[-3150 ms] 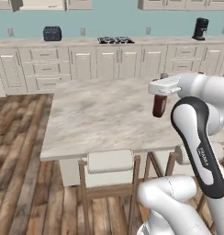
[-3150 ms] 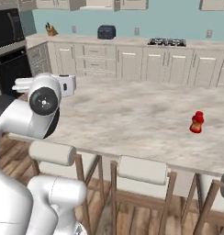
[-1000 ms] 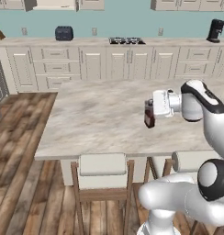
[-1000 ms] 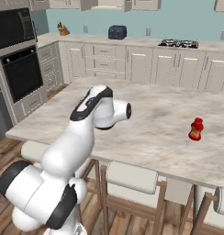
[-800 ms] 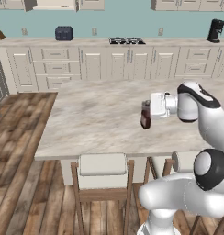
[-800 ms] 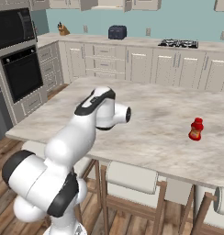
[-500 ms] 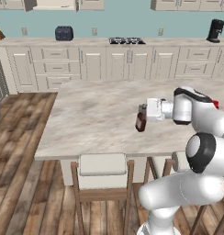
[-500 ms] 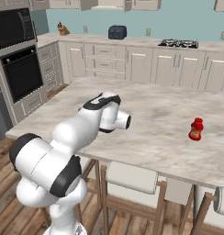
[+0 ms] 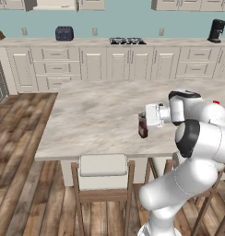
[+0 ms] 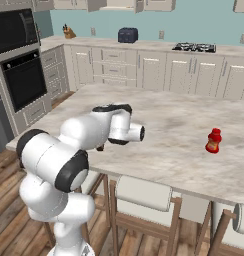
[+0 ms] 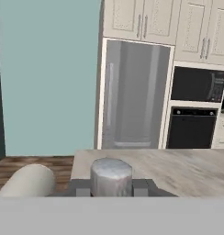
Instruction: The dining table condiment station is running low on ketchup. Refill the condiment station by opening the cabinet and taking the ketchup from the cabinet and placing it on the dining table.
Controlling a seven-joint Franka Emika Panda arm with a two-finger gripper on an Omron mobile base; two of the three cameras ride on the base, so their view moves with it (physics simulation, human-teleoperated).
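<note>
The gripper (image 9: 143,123) is closed on the ketchup (image 9: 142,129), holding it upright just over the table (image 9: 91,115), near the edge by the stools. From the left base view the dark bottle hangs below the white hand, its base at or just above the marble top; whether it touches cannot be told. In the hand view the grey cap (image 11: 111,176) sits between the two finger tips, so the hold is high, around the neck or shoulder.

The bottle looks small, rigid and light, probably smooth plastic or glass, so it could slip or swing in a narrow pinch. A high grip leaves the body free to tilt as it lands; a slow, straight lowering and a release only once the base rests flat seems wise. It looks narrow for its height, so it may tip if let go early. A small red item (image 10: 213,140) stands well apart on the same top.
</note>
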